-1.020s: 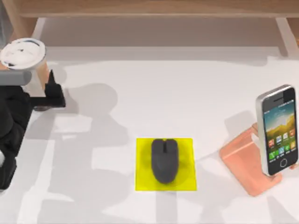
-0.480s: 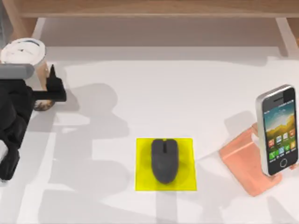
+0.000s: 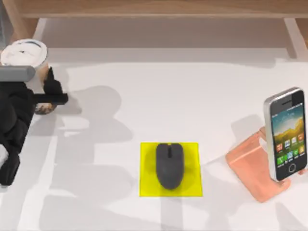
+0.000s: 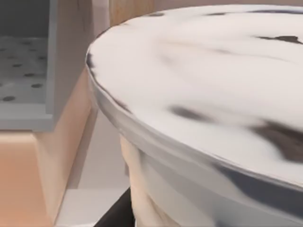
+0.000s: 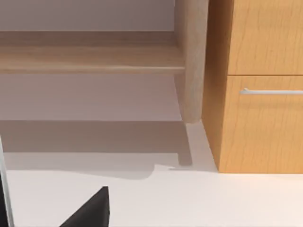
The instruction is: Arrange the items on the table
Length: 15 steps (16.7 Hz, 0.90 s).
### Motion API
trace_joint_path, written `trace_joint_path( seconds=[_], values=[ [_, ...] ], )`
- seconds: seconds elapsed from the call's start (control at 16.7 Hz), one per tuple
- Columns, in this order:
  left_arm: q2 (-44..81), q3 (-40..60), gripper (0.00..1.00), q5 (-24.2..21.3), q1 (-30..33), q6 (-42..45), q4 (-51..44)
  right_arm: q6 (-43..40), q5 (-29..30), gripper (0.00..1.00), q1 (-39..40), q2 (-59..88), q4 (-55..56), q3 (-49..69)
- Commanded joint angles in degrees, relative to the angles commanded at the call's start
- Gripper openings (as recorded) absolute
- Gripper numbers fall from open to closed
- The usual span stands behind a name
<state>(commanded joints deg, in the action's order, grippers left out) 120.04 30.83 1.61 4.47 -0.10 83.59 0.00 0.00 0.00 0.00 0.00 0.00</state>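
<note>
Our left gripper (image 3: 46,91) sits at the far left of the table (image 3: 159,96), beside the cup (image 3: 24,54); from above, one dark finger (image 3: 52,98) lies across the cup's lower body, but we cannot tell whether the jaws are clamped on the cup or standing free of it, since the cup's lid hides the other side. The left wrist view adds the close detail: the white lid (image 4: 203,90) with dark smudges looms large, the pale body of the cup drops away beneath its rim, and a dark finger edge (image 4: 116,215) shows low down beside that body. From above, the cup stands upright at the table's left rear, near the leg of the wooden shelf (image 3: 159,8). Outward from there, the mouse (image 3: 169,165) rests on the yellow pad (image 3: 192,185) in the middle front of the table, well apart from the cup. At the right edge, the smartphone (image 3: 286,132) leans upright on the copper-pink stand (image 3: 250,166), screen lit with icons. The right wrist view gives what the top view lacks: a wooden cabinet (image 5: 260,94) with a metal drawer handle beside the shelf leg, and one dark fingertip (image 5: 90,210) of the right gripper low over the white tabletop; its jaw state we cannot tell.
</note>
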Motion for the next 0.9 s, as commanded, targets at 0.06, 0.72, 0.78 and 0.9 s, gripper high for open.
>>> trace_joint_path(
  seconds=[0.06, 0.72, 0.78, 0.9],
  values=[
    [0.0, 0.0, 0.17, 0.0, 0.0, 0.0, 0.0, 0.0, 0.0, 1.00, 0.0, 0.0, 0.0, 0.0],
    [-0.1, -0.1, 0.00, 0.0, 0.1, 0.1, 0.0, 0.0, 0.0, 1.00, 0.0, 0.0, 0.0, 0.0],
    [-0.3, -0.1, 0.00, 0.0, 0.1, 0.1, -0.2, 0.0, 0.0, 1.00, 0.0, 0.0, 0.0, 0.0],
    [-1.3, -0.1, 0.00, 0.0, 0.1, 0.1, -1.2, 0.0, 0.0, 1.00, 0.0, 0.0, 0.0, 0.0]
  ],
)
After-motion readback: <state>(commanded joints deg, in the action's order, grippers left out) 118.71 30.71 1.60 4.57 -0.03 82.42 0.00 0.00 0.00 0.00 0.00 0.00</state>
